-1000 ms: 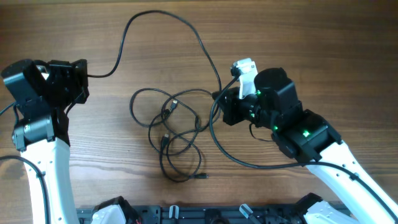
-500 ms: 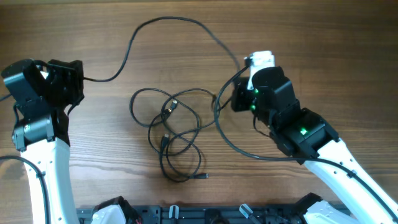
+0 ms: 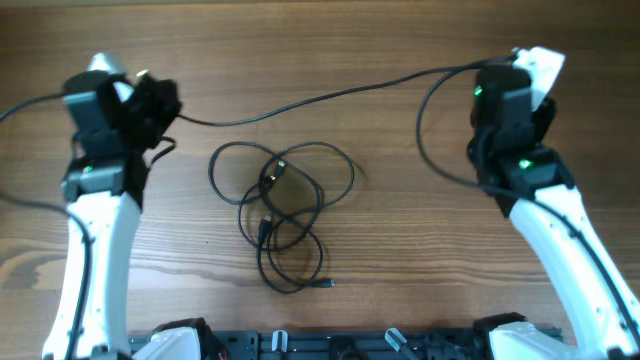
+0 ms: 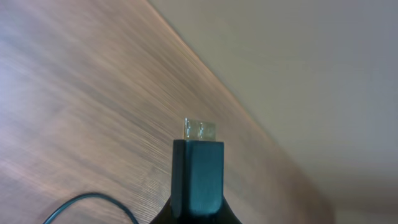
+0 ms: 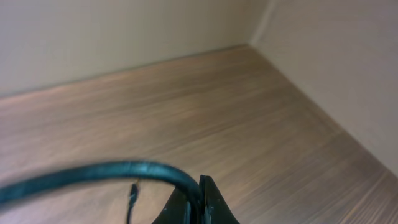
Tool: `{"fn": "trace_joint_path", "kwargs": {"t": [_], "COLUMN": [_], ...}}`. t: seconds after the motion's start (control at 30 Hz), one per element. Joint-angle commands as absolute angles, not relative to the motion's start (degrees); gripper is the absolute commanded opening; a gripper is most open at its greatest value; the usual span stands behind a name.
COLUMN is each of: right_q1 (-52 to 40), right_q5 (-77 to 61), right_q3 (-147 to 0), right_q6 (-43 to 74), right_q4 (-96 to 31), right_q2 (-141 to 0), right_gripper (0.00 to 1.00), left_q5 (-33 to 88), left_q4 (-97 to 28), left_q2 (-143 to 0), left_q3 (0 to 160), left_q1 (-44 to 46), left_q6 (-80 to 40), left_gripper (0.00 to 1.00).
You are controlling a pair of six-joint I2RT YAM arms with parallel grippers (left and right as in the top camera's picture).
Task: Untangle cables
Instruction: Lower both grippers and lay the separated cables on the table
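One long black cable (image 3: 330,95) stretches across the table between my two grippers. My left gripper (image 3: 160,100) is shut on its plug end; the plug (image 4: 199,168) with its metal tip stands up between the fingers in the left wrist view. My right gripper (image 3: 490,150) is shut on the same cable (image 5: 124,173), which arcs out leftward in the right wrist view, with a loop (image 3: 430,140) of the arm's own wire hanging beside the arm. A tangle of thin black cables (image 3: 280,210) with small plugs lies in the middle of the table, apart from both grippers.
The wooden table (image 3: 400,250) extends all around. A black rail (image 3: 320,345) runs along the front edge. Walls border the table's far side in both wrist views. The arms' own wires trail at the far left (image 3: 30,100) and along the right arm.
Both arms moved toward the far side and apart, the right one far to the right. The long cable was pulled clear of the tangle and now runs nearly straight between them.
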State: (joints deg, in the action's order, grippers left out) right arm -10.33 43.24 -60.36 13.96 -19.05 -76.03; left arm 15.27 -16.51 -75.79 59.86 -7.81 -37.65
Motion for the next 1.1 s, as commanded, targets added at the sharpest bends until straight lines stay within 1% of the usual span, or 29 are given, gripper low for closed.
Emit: {"fn": "trace_joint_path", "kwargs": {"t": [0.0,0.13,0.3,0.47,0.63,0.77,0.87,1.07], "right_q1": [-3.81,0.54,4.67,8.51,12.05,15.18,17.12,17.85], "right_q5": [42.11,38.83,36.42,36.01,36.03,36.01,34.26,19.27], "right_q3": [-60.64,-60.64,-60.64,-60.64,-60.64,-60.64,-60.64,-60.64], "right_q6": [13.39,11.25,2.81,0.99,1.02,1.04,1.06,1.04], "right_q4": [-15.40,-9.93,-0.86,4.99,8.91,11.33,12.03,12.10], "right_q2": [-80.05,-83.37,-88.29,-93.56,-98.65,-102.21,-104.77,-108.16], "right_gripper": [0.04,0.04,0.04,0.04,0.04,0.04,0.04,0.05], "left_q5": [13.98,13.80,13.80,12.27,2.92,0.86,-2.09,-11.11], "left_q4": [-13.37,-7.07,4.97,16.21,26.00,34.11,36.16,35.66], "left_q2": [-81.21,-86.06,-92.90,-100.03,-108.38,-114.59,-118.34,-122.15], "left_q3": [60.23,60.23,60.23,60.23,60.25,60.25,60.25,60.25], "left_q1": [-2.61,2.07,7.66,12.60,17.43,19.73,20.60,20.73], "left_q6": [-26.63,-24.34,-24.40,-24.47,-29.98,-35.24,-38.46,-46.15], "left_gripper": [0.04,0.04,0.04,0.04,0.04,0.04,0.04,0.11]}}
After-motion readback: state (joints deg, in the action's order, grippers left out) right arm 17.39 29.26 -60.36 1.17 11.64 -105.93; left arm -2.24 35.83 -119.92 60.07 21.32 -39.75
